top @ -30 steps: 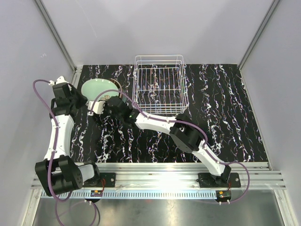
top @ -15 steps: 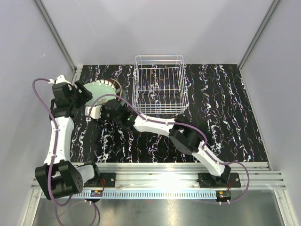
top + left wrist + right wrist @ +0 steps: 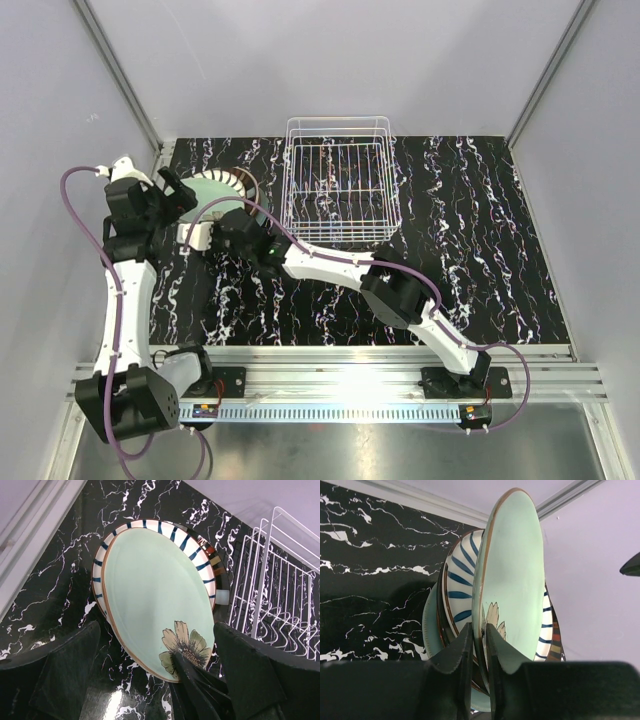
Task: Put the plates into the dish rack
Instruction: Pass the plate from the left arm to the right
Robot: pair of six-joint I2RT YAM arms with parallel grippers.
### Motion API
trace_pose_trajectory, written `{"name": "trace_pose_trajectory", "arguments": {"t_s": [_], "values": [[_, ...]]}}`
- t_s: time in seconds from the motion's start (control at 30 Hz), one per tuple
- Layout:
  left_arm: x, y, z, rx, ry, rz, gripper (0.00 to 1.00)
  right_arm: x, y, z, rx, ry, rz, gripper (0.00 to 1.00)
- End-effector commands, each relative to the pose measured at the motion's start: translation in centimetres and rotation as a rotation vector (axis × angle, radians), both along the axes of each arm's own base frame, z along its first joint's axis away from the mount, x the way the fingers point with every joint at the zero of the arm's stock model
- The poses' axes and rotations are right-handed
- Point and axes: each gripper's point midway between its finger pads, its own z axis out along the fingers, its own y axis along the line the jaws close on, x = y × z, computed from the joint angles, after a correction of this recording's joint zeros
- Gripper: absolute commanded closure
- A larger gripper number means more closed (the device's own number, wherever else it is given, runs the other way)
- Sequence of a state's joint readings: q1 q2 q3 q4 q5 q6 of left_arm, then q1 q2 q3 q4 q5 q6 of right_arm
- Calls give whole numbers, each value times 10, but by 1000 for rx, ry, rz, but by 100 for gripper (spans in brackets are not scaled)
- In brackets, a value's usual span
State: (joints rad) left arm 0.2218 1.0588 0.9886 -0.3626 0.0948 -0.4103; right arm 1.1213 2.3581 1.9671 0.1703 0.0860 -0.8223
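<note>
**Plate lift at the stack: stock and hazards**

- Surface (image 3: 480,250): black, white-veined; carries all items.
- Rack (image 3: 338,180): white wire, far centre; no plate shows in it.
- Stack (image 3: 238,181): just left of the rack, striped plate (image 3: 200,565) uppermost beneath the lifted one.
- Green plate (image 3: 512,570): tilted up on edge over the stack, flower motif at the gripped rim.
- Right gripper (image 3: 479,632): narrow, pinching the green plate's rim.
- Left gripper (image 3: 156,626): wide, flanking the plate, not touching.

Hazards, as judged: a thin rim pinch may let the plate swivel or slip; its far edge may catch the rack wire; the left gripper stands close enough to be struck.
</note>
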Motion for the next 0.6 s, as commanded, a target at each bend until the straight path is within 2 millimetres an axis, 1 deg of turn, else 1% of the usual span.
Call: {"name": "trace_pose_trajectory", "arguments": {"t_s": [0.0,0.13,0.23,0.4,0.53,0.57], "values": [[2,5,37,72,-115,25,1,-5,1,100,212,-41,-11,100],[-4,9,42,99,-127,48,1,-6,-1,111,236,-24,-18,100],[-9,16,47,128,-138,96,1,-6,-3,119,257,-11,-23,100],[-15,15,56,155,-167,103,1,-7,-6,131,294,3,-35,100],[-19,19,61,181,-170,133,1,-2,-11,136,316,5,-60,100],[-20,18,62,189,-173,134,1,2,-14,139,325,5,-68,100]]}}
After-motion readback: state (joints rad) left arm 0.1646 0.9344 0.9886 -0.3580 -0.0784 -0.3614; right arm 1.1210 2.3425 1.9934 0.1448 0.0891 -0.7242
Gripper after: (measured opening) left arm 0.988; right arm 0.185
